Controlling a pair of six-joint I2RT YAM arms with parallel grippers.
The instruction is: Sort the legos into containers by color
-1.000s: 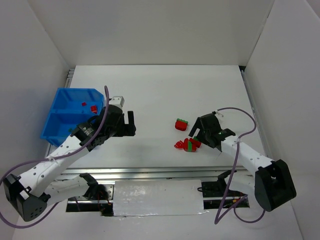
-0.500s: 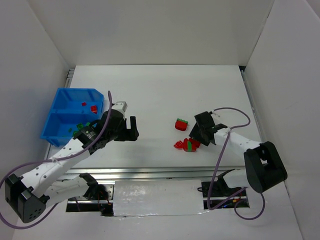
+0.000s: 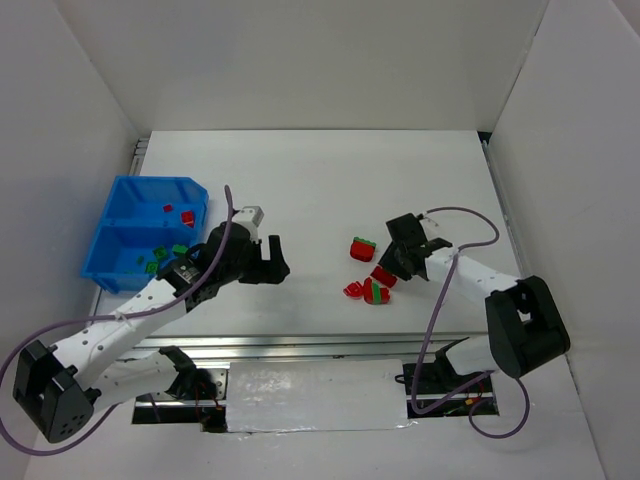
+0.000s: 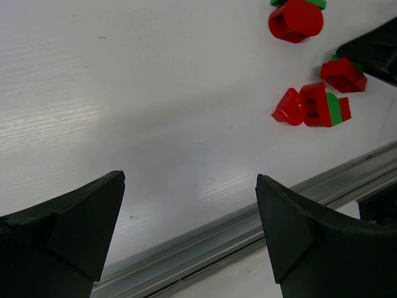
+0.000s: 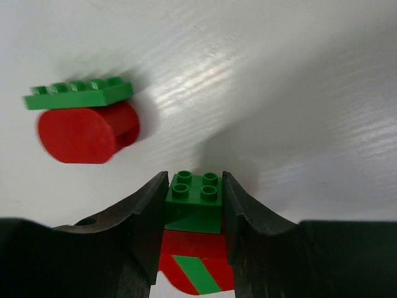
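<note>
In the right wrist view my right gripper is shut on a small green brick stacked on a red brick. A red rounded piece under a green plate lies up and to its left. From above, the right gripper sits by the loose legos: a red-green piece and a small red-green cluster. My left gripper hangs open and empty between the blue bin and the pile. The left wrist view shows the left gripper wide open, with the cluster ahead of it.
The bin's far compartment holds red bricks and its near compartment holds green ones. A metal rail runs along the table's near edge. White walls close in the table on three sides.
My right gripper has closed from open onto the green brick and shifted slightly left. My left arm has moved right, away from the bin toward the middle, still open.
</note>
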